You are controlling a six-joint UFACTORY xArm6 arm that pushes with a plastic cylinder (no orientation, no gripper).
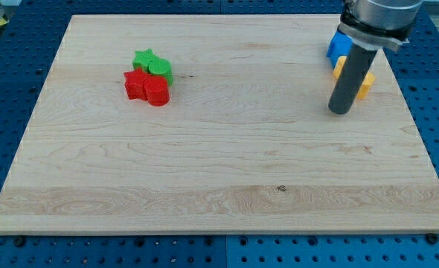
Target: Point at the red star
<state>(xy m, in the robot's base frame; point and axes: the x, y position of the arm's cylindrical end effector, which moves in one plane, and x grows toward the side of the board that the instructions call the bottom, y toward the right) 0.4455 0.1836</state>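
The red star [135, 83] lies on the wooden board [219, 171] at the upper left, at the left of a tight cluster. A red round block [157, 92] touches it on the right. A green star [143, 59] and a green round block [161, 70] sit just above them. My tip [340, 111] rests on the board at the upper right, far to the right of the red star.
A blue block [338, 47] and yellow blocks [365, 83] lie right behind my rod at the view's upper right, partly hidden by it. A blue perforated table surrounds the board.
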